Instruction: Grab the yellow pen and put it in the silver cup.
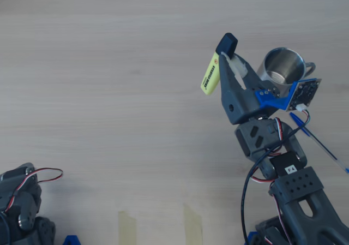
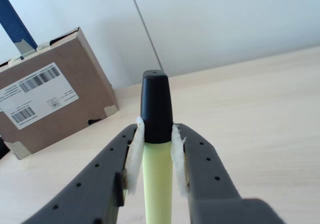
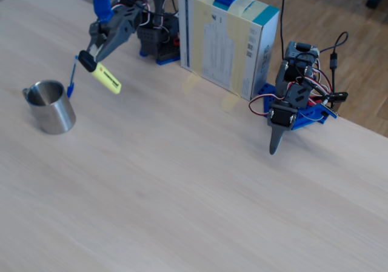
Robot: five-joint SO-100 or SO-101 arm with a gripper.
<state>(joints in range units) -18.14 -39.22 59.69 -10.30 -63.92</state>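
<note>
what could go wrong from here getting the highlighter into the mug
1. The jaws pinch the yellow pen right by its black cap, so most of the body hangs free and could swing or slip in the gripper.
2. The pen is tilted, not vertical; in the overhead view its lower end sits well to the side of the silver cup and may catch the rim.
3. A blue pen lies beside the cup, near the arm.

Overhead view: yellow pen point(image 1: 210, 73) between fingers point(image 1: 238, 70), left of silver cup point(image 1: 281, 67); cup on table point(image 1: 109, 92).
</note>
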